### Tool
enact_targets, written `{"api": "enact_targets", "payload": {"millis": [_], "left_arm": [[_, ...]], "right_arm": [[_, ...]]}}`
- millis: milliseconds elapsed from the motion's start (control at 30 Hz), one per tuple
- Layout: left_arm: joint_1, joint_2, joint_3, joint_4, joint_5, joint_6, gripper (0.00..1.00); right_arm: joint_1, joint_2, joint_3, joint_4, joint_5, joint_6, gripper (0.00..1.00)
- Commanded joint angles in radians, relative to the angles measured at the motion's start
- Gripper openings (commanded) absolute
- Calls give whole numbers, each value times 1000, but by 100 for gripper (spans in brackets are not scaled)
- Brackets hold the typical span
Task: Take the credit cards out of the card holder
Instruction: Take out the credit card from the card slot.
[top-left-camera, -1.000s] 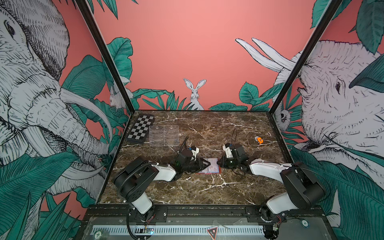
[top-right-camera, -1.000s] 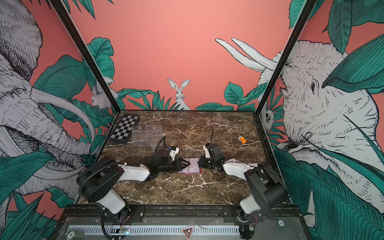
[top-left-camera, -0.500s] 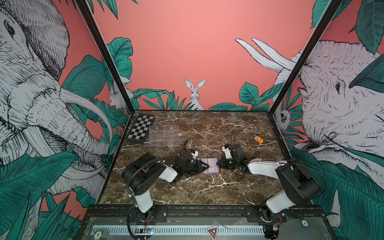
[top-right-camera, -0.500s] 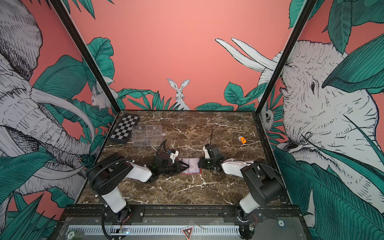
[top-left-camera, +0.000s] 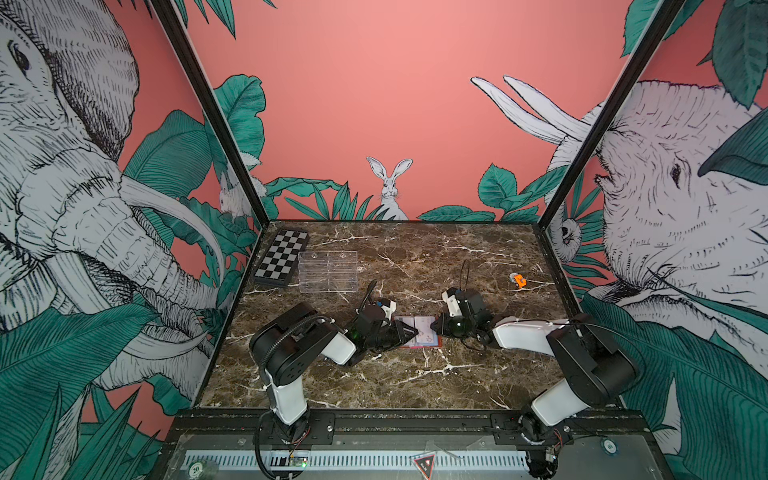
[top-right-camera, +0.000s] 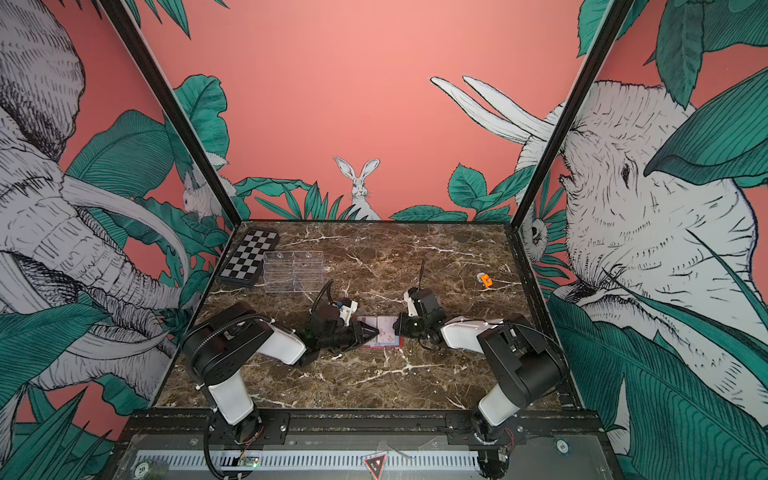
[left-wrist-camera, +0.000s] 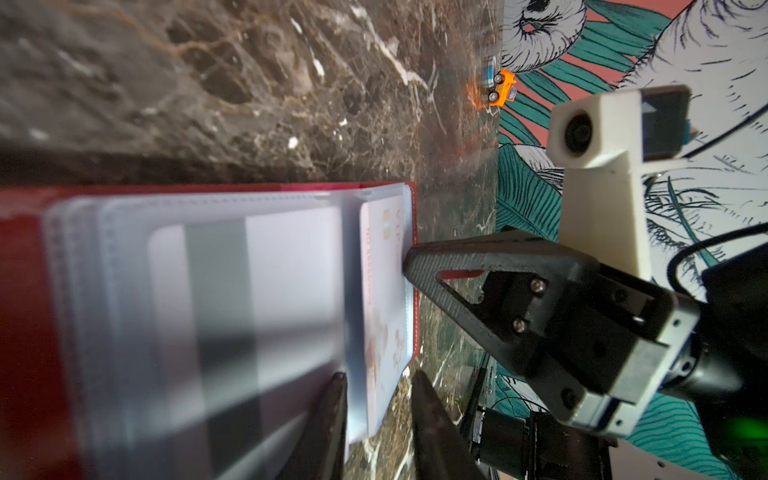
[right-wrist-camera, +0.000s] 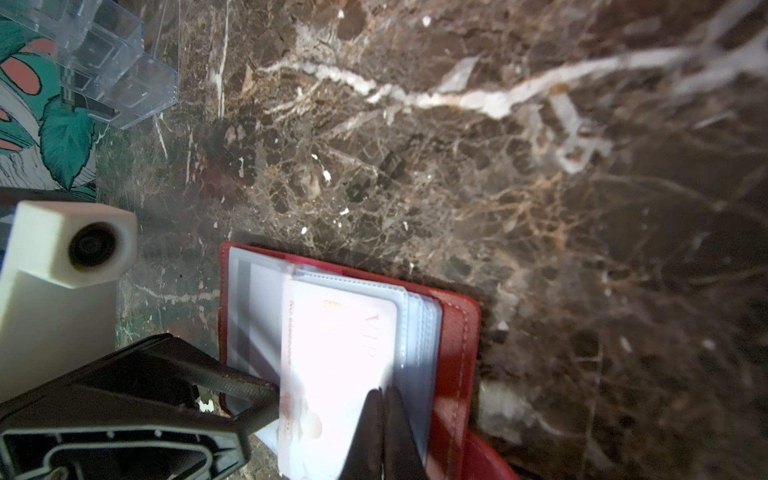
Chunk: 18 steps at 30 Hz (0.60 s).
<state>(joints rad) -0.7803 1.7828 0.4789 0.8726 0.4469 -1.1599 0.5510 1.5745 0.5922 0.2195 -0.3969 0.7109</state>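
Right tool (right-wrist-camera: 380, 401) clenched; left tool (left-wrist-camera: 378, 399) parted. Dark marble bench (top-left-camera: 415, 386) carries the red card holder (right-wrist-camera: 457, 340), lying open at mid-bench between both arms. Right tip rests on the holder's page. Left jaws straddle a plastic sleeve (left-wrist-camera: 353, 257) edge. Whitish card (right-wrist-camera: 340, 353) shows in that sleeve.

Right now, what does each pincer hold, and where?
Nothing visibly clamped: left pincer straddles the credit card at its protruding end, jaws apart; shut right pincer only touches the card holder.

Black-jointed white arms (top-left-camera: 338, 352), black triangular fingers (left-wrist-camera: 498, 250), cream camera mounts (left-wrist-camera: 594, 199), silver screws (left-wrist-camera: 538, 284)
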Motion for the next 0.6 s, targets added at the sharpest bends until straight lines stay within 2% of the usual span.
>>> {"api": "enact_targets", "payload": {"millis": [0,100,367,567], "left_arm": [[-5,8,-19,4,-24,-7,29],[-6,14,-17,5,-20,-6,26],[-6,27,-15,26,-9,-4,16],[-6,35,-13,33,-10,-5,16]], "right_arm": [[6,-30,-16,-34,33,-5,4],[6,-34,-1,-62,27,-22,4],[7,15,-14,13,-1,9,4],[10,18,-3,2,-4,1,3]]}}
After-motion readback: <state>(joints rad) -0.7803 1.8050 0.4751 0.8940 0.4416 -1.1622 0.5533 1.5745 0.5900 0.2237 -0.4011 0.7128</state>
